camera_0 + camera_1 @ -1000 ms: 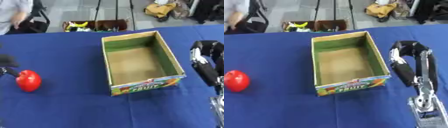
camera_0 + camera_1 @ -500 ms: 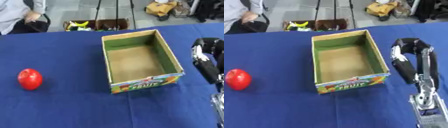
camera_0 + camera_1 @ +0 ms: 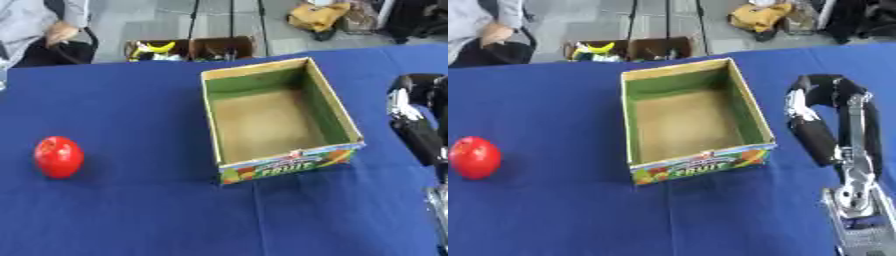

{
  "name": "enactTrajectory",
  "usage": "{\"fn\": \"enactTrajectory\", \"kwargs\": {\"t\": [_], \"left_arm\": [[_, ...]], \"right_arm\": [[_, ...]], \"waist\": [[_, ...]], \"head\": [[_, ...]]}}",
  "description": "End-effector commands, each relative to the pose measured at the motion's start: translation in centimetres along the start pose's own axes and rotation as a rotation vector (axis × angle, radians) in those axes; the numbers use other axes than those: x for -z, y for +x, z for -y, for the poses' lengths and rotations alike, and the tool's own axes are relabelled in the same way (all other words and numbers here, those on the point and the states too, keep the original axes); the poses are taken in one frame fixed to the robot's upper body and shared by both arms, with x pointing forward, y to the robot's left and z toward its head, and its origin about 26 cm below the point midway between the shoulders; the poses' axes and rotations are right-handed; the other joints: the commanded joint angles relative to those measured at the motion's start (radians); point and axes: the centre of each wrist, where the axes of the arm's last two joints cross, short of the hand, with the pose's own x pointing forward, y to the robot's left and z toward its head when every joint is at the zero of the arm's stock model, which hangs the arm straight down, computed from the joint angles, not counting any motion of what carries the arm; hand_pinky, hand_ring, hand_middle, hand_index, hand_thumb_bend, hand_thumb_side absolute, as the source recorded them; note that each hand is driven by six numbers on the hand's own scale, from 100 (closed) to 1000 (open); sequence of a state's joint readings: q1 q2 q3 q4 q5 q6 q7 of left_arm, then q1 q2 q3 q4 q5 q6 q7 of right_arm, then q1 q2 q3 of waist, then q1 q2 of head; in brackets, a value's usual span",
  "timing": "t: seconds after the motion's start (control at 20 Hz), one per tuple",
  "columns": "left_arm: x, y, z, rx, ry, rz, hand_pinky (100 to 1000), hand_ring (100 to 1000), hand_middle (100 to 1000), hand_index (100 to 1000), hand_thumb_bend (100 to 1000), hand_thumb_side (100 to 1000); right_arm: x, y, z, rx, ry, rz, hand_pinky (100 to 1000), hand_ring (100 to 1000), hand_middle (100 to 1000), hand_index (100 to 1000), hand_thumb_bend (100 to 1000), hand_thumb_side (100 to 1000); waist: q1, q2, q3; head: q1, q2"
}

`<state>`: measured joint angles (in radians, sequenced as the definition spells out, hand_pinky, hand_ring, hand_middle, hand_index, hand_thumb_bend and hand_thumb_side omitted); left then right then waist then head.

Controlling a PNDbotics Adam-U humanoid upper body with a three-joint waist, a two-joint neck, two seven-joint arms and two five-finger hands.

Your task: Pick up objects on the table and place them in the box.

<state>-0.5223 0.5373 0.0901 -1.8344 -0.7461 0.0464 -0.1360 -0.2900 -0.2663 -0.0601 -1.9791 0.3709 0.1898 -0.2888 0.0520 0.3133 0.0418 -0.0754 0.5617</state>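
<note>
Left eye view:
- Red round fruit [image 3: 59, 156] at nine o'clock on the blue table [image 3: 131, 215], well apart from the box [image 3: 278, 120].
- Open cardboard box near centre, green inner walls, bare brown floor, "FRUIT" print on the near wall; nothing inside.
- Right hand [image 3: 411, 110] at three o'clock, just beside the box's right wall, not touching it; partly cut by the frame edge.

Right eye view:
- Right arm rising from five o'clock, silver forearm upright, black wrist arching over at the top.
- Right hand [image 3: 808, 125] hanging from that arch, fingers pointing sideways; curl of the fingers impossible to tell, nothing seen in its grasp.
- Fruit at nine o'clock near the frame edge.
</note>
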Motion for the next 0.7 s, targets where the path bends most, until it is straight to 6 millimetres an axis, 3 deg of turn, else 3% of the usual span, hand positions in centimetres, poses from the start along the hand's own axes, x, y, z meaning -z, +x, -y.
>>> {"fn": "enactTrajectory", "kwargs": {"t": [0.05, 0.2, 0.3, 0.45, 0.7], "left_arm": [[0.9, -1.9, -1.0, 0.108, -0.149, -0.038, 483, 686, 770, 946, 139, 884], [1.6, -3.4, -0.9, 0.158, -0.269, -0.076, 512, 715, 807, 968, 165, 892], [2.0, -4.1, -0.9, 0.179, -0.327, -0.088, 536, 736, 829, 982, 248, 927], [2.7, -4.9, -0.8, 0.203, -0.416, -0.095, 605, 789, 876, 1000, 464, 964], [3.7, -6.1, -0.6, 0.251, -0.632, -0.111, 674, 844, 916, 1000, 621, 948]], "right_arm": [[0.2, 0.7, 0.3, 0.001, -0.004, 0.026, 730, 533, 445, 663, 100, 533], [0.2, 0.7, 0.3, 0.001, -0.003, 0.026, 729, 533, 445, 663, 100, 534], [0.2, 0.7, 0.3, 0.001, -0.003, 0.024, 729, 533, 446, 663, 100, 534], [0.2, 0.6, 0.3, 0.001, 0.000, 0.023, 729, 533, 445, 663, 100, 534], [0.1, 0.6, 0.3, -0.001, 0.005, 0.023, 729, 533, 445, 663, 100, 536]], "waist": [[-0.001, -0.023, -0.002], [-0.003, -0.027, -0.007], [-0.004, -0.029, -0.009], [-0.004, -0.029, -0.010], [-0.006, -0.027, -0.015]], "head": [[0.005, 0.004], [0.011, 0.004], [0.016, 0.003], [0.018, 0.003], [0.025, 0.000]]}}
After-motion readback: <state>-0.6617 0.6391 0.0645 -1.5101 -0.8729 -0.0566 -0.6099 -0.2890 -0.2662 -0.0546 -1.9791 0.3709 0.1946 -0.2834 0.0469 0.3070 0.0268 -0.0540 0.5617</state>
